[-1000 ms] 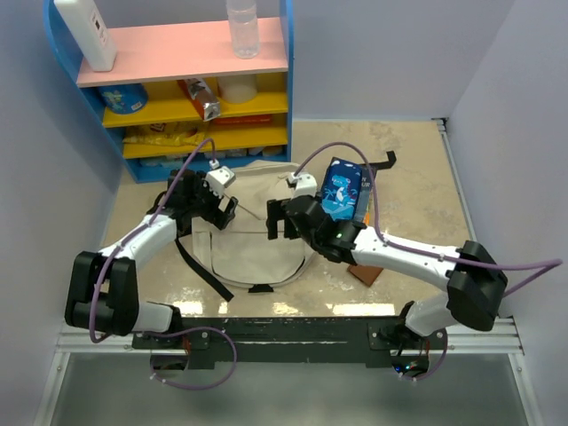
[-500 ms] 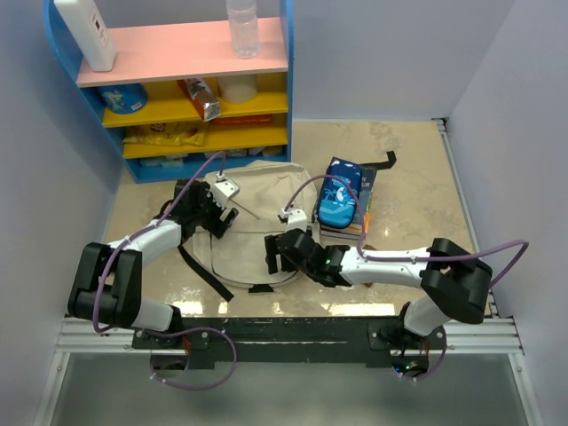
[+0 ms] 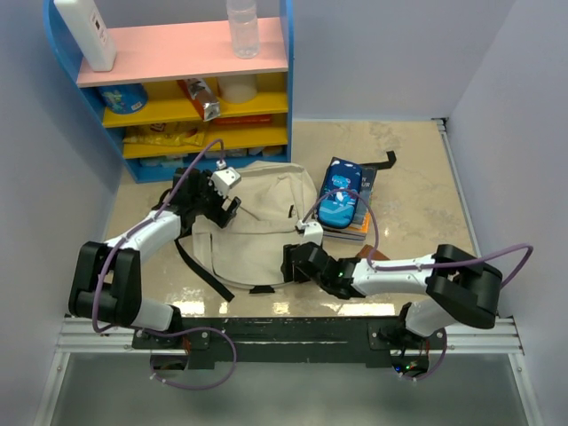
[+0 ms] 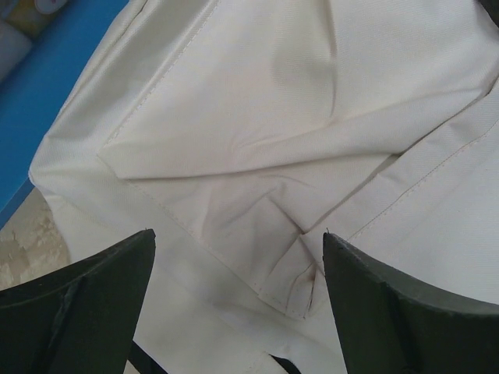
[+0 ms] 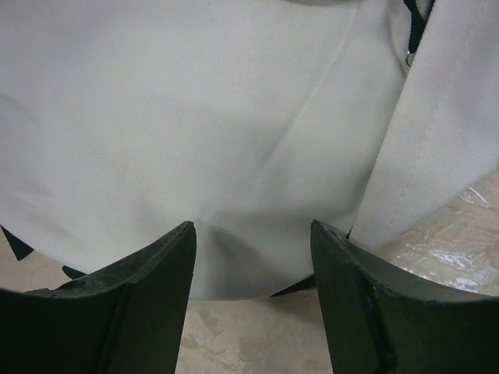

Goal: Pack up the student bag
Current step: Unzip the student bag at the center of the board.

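Note:
The student bag point(image 3: 253, 222), a large beige canvas backpack with black straps, lies flat in the middle of the table. My left gripper point(image 3: 227, 206) hovers over its far left corner, jaws wide open above the creased canvas point(image 4: 234, 156) and a stitched seam. My right gripper point(image 3: 291, 264) sits low at the bag's near right edge. It is open, and the bag's hem point(image 5: 249, 257) lies between its fingertips point(image 5: 175, 249) without being pinched. A blue pencil case point(image 3: 339, 195) rests on a stack of books to the right of the bag.
A blue shelf unit point(image 3: 182, 89) with pink and yellow boards stands at the back left, holding a bottle point(image 3: 242, 27), snacks and a white box. A black strap point(image 3: 200, 266) trails off the bag's left side. Grey walls close in on both sides.
My right gripper has drawn back from over the bag to its near right edge, dropped low, and its jaws have narrowed. The left gripper has shifted slightly at the bag's far left corner.

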You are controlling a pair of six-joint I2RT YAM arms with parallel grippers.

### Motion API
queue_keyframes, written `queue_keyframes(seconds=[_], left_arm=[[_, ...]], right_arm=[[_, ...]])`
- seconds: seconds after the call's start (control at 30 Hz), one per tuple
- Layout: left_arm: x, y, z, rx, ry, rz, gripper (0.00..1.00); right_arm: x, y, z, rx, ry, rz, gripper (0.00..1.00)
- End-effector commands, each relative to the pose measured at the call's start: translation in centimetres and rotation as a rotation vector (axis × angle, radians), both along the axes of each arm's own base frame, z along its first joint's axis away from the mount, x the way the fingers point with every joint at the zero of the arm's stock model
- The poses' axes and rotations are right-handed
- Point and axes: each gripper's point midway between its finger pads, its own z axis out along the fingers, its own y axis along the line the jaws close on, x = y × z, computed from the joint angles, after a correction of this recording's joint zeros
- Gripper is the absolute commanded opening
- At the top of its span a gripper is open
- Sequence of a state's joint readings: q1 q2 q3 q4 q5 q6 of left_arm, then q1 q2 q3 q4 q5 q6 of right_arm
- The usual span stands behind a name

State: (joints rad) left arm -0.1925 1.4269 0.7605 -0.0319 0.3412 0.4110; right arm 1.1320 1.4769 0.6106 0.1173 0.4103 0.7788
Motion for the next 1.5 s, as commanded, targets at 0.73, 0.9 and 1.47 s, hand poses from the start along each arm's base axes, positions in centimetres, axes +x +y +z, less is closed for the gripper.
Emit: queue_keyframes(seconds=[0.73,0.9,1.47], left_arm=[[-6.7,3.4,-4.1,0.173,0.013,-0.020,0.70],[-8.2,2.9,-3.7,0.179,0.082,-0.091,0.60],[4.1,1.2,2.7,0.134,-0.110,-0.029,0.63]], right_arm=[[0.6,-1.4,6.7,0.055,-0.054,-0.076,0.61],[3.0,1.7,9.7,0.054,-0.149,-0.027,0.62],[14.1,3.4,6.5,-0.072,-0.182,-0.183,0.56]])
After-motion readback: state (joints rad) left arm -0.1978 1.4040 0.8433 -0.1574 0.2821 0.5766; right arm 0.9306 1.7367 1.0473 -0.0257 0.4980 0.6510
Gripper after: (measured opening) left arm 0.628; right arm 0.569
